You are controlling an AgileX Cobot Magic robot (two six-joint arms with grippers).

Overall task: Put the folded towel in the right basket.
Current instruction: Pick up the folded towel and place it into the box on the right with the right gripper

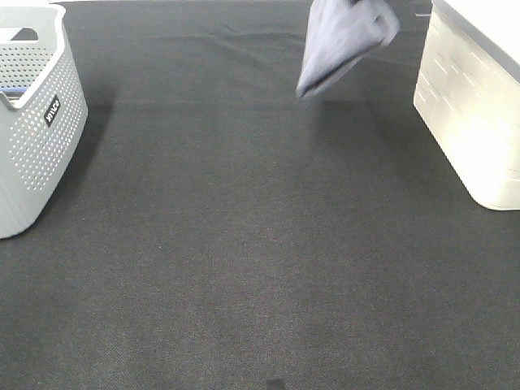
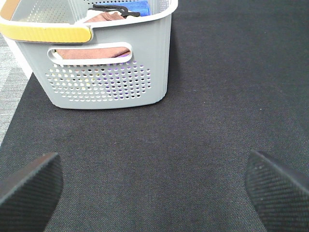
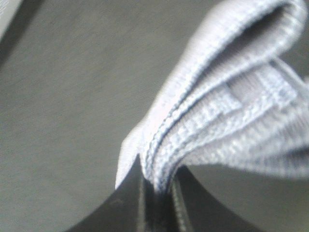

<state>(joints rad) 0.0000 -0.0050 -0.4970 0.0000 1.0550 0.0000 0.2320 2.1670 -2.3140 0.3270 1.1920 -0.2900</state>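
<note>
A folded grey-blue towel [image 1: 341, 41] hangs in the air at the top of the exterior high view, left of the white right basket [image 1: 475, 114]. The right gripper itself is out of that view above the frame edge. In the right wrist view my right gripper [image 3: 157, 193] is shut on the folded towel [image 3: 227, 106], with its layered edges pinched between the dark fingers [image 3: 125, 203]. My left gripper [image 2: 154, 188] is open and empty, its two black pads [image 2: 29, 188] high over the mat, facing the grey left basket [image 2: 106, 82].
The grey perforated left basket [image 1: 32, 122] stands at the left edge and holds folded cloths [image 2: 101, 19], pink and blue. A dark mat [image 1: 244, 244] covers the table between the two baskets.
</note>
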